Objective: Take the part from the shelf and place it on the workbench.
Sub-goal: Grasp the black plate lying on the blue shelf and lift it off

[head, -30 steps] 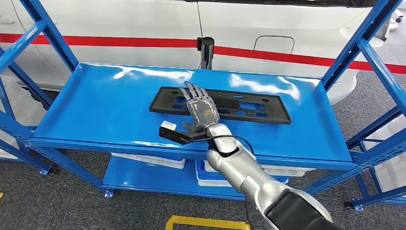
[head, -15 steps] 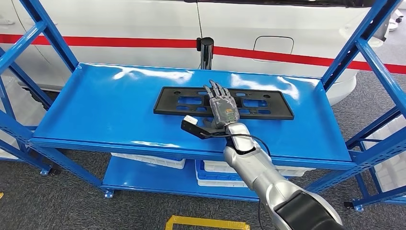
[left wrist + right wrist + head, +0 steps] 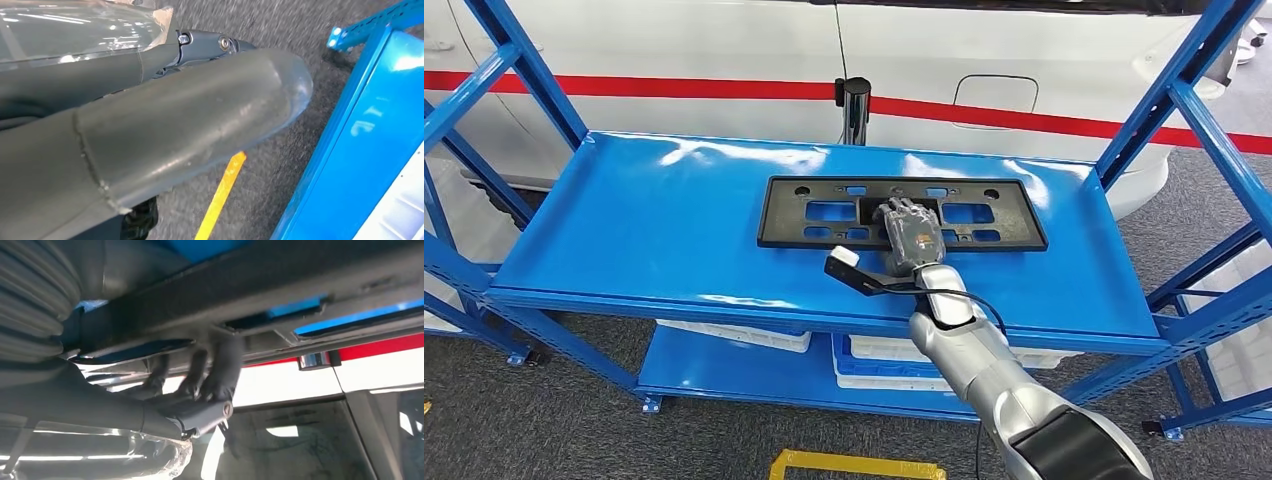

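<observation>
A flat black rectangular part (image 3: 779, 212) with several cut-outs lies on the top blue shelf (image 3: 624, 220), right of the middle. My right hand (image 3: 911, 235) lies on its centre, and my silver arm reaches in from the lower right. In the right wrist view the dark fingers (image 3: 220, 370) curl over a bar of the part (image 3: 280, 280) with the thumb below it, so the hand grips the part. My left hand (image 3: 150, 125) hangs beside the shelf above the floor, its fingers hidden behind the thick grey thumb.
A white car (image 3: 724, 50) stands close behind the shelf, with a red barrier belt on a black post (image 3: 856, 105) at the shelf's back edge. Blue uprights (image 3: 524, 60) frame both ends. White bins (image 3: 734, 335) sit on the lower shelf. Yellow floor tape (image 3: 854, 465) lies in front.
My right hand has slid to the right along the part and its fingers have curled down onto it. The part has shifted to the right and squared up with the shelf.
</observation>
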`<state>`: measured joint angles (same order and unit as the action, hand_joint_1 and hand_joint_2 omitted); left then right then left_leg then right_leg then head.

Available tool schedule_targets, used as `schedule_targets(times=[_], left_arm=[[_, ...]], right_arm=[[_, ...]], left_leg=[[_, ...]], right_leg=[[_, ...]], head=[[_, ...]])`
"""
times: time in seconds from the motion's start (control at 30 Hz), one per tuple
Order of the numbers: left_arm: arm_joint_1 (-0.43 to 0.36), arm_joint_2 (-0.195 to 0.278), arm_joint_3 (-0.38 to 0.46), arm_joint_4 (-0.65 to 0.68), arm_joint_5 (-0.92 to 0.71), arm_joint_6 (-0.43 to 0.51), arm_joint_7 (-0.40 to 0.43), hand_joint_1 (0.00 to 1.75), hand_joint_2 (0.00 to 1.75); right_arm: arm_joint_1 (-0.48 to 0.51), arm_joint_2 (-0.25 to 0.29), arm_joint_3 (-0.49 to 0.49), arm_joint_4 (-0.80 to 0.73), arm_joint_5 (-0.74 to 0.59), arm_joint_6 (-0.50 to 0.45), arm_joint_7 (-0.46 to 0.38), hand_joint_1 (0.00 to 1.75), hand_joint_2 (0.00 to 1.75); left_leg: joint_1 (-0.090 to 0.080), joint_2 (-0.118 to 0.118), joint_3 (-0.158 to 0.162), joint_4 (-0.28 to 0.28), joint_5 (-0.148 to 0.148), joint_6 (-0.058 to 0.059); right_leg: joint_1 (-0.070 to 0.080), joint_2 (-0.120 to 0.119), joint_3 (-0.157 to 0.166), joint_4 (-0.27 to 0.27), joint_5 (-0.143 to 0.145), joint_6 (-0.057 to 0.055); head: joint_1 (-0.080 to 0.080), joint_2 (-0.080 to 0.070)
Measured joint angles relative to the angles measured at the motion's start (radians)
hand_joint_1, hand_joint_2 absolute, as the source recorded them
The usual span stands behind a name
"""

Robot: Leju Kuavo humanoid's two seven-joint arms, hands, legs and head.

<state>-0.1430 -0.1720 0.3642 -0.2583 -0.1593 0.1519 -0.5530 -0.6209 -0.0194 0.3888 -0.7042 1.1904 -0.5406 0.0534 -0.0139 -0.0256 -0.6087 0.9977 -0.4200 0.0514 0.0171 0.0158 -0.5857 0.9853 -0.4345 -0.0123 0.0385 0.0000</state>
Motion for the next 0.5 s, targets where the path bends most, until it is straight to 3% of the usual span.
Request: schedule_targets(times=[0.5], left_arm=[[-0.017, -0.011, 0.009, -0.02, 0.012, 0.066, -0.133, 0.0, 0.0]], right_arm=[[0.03, -0.006, 0.001, -0.078, 0.083, -0.034, 0.004, 1.75, 1.75]], left_leg=[[0.001, 0.0, 0.0, 0.0, 0.0, 0.0]], right_leg=[[0.001, 0.0, 0.0, 0.0, 0.0, 0.0]], head=[[0.0, 0.0]])
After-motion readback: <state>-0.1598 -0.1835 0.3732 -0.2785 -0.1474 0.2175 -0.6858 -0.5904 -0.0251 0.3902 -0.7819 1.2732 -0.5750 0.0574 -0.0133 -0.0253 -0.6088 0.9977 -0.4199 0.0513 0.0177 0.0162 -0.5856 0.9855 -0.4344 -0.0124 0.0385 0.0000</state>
